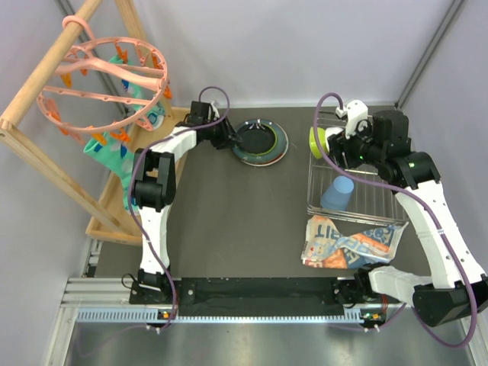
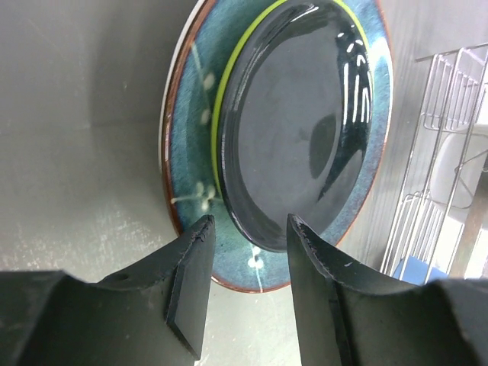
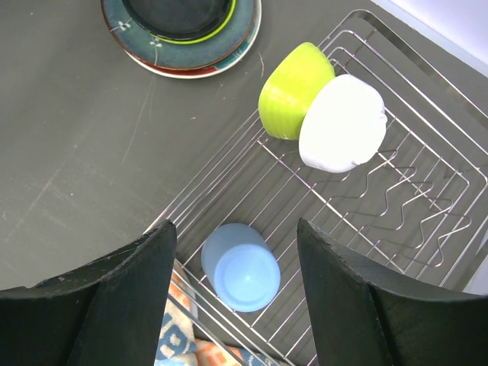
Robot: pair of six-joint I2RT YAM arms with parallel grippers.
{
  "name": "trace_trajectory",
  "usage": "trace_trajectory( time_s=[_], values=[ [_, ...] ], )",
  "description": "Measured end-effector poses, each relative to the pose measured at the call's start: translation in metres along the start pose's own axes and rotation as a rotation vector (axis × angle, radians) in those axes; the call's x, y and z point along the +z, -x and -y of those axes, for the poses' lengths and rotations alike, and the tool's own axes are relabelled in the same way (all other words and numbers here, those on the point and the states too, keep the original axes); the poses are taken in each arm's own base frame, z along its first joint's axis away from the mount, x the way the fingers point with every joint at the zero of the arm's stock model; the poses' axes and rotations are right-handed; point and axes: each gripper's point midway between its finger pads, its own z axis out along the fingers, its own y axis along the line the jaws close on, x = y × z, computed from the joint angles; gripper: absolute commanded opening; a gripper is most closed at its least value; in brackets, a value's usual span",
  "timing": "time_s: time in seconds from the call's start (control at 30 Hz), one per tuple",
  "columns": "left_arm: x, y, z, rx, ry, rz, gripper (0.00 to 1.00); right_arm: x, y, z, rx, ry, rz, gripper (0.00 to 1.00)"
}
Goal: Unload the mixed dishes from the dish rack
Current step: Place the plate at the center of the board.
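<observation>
The right gripper (image 3: 235,227) hangs open over the dish rack (image 3: 396,191), where the light blue cup (image 3: 241,267) sits: light, stiff, probably slick, chippable; pinch its body. The left gripper (image 2: 248,223) is open outside the rack.

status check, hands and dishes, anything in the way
Left hand open, empty, at plate stack. Right hand open above rack. Blue cup, green bowl, white bowl in rack. Nothing in the way.

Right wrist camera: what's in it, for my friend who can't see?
The right hand hangs open over a silver wire dish rack, well above a light blue cup. A lime-green bowl and a white bowl lie side by side at the rack's far edge, and stacked plates sit on the dark table beyond.
</observation>
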Motion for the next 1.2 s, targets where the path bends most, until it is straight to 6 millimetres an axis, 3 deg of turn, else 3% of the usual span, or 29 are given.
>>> trace_trajectory(
  time_s=[0.3, 0.57, 0.7, 0.8, 0.87, 1.07, 1.2],
  values=[
    [-0.001, 0.007, 0.011, 0.028, -0.014, 0.015, 0.48, 0.004, -0.007, -0.001, 0.003, 0.004, -0.016, 0.65],
    [-0.002, 0.005, 0.009, 0.059, -0.005, 0.006, 0.66, 0.007, -0.012, 0.016, 0.003, -0.090, -0.039, 0.65],
    [-0.008, 0.006, 0.009, 0.100, 0.009, 0.007, 0.69, 0.017, -0.017, 0.032, 0.006, -0.169, -0.077, 0.65],
    [-0.019, 0.010, 0.015, 0.145, 0.015, 0.020, 0.70, 0.029, -0.025, 0.042, 0.008, -0.212, -0.124, 0.67],
    [-0.028, 0.015, 0.022, 0.184, 0.012, 0.041, 0.71, 0.035, -0.029, 0.047, 0.008, -0.233, -0.147, 0.75],
    [-0.063, 0.022, 0.041, 0.297, 0.008, 0.102, 0.72, 0.059, -0.039, 0.059, -0.002, -0.275, -0.199, 0.79],
    [-0.075, 0.019, 0.043, 0.338, 0.014, 0.117, 0.72, 0.076, -0.047, 0.066, -0.018, -0.289, -0.230, 0.80]
  ],
)
